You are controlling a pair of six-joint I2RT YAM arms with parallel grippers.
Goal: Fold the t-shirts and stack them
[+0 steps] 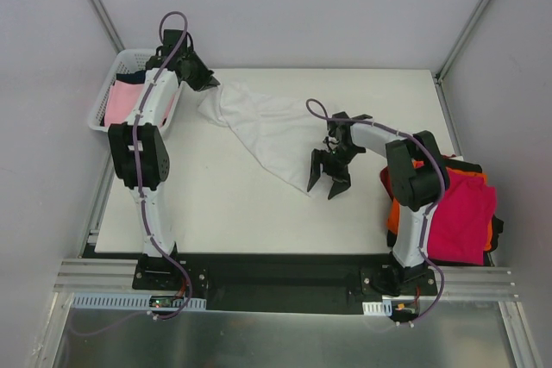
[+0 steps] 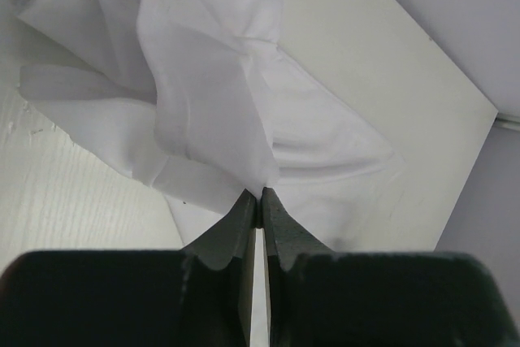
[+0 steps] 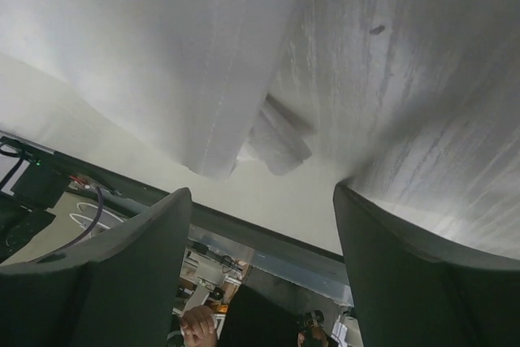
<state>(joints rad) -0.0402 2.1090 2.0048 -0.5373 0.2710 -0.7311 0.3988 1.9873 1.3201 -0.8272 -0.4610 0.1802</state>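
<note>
The left gripper [image 1: 207,82], jaws clamped together on cloth, pinches the far-left corner of the white t-shirt [image 1: 267,131], which stretches diagonally across the table [image 1: 224,213]. At its near-right end, the right gripper [image 1: 326,180] hovers with jaws apart.

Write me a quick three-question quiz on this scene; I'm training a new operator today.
1. True or false: the left arm's fingers are shut on the white t-shirt.
2. Which colour lies on top of the pile beside the right arm: A black, B magenta, C navy?
3. Fill in: the right arm's fingers stand ____.
Key: 1 true; 2 B; 3 open.
</note>
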